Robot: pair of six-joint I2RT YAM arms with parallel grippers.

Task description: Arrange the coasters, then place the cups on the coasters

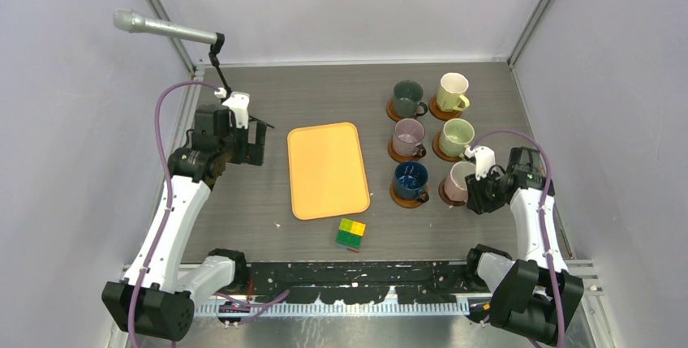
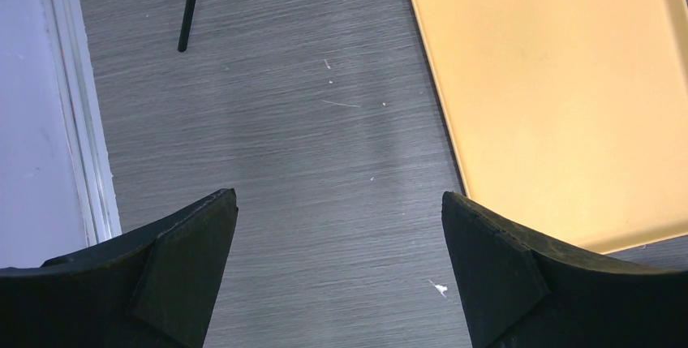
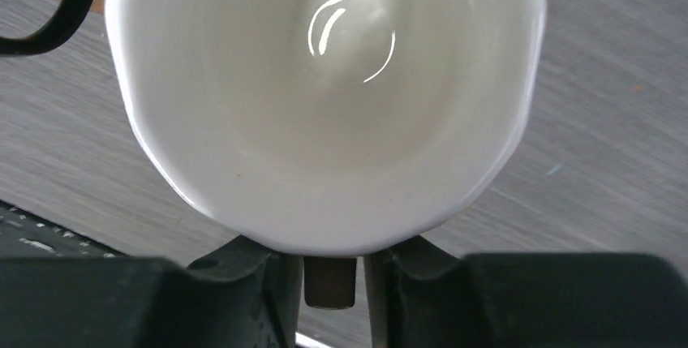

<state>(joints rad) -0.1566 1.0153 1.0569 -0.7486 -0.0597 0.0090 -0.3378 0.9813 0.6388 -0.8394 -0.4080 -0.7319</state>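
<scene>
Six cups stand on six brown coasters in two columns at the right of the table: dark grey-green, pale yellow, mauve, light green, dark blue and white-pink. A coaster shows under the white-pink cup. My right gripper sits just right of that cup. In the right wrist view the cup's white inside fills the frame, and its handle stands between the fingers with a thin gap on each side. My left gripper is open over bare table.
An orange tray lies mid-table, its edge right of my left gripper. A yellow-green block sits near the front edge. A microphone on a stand rises at the back left. Walls close in on both sides.
</scene>
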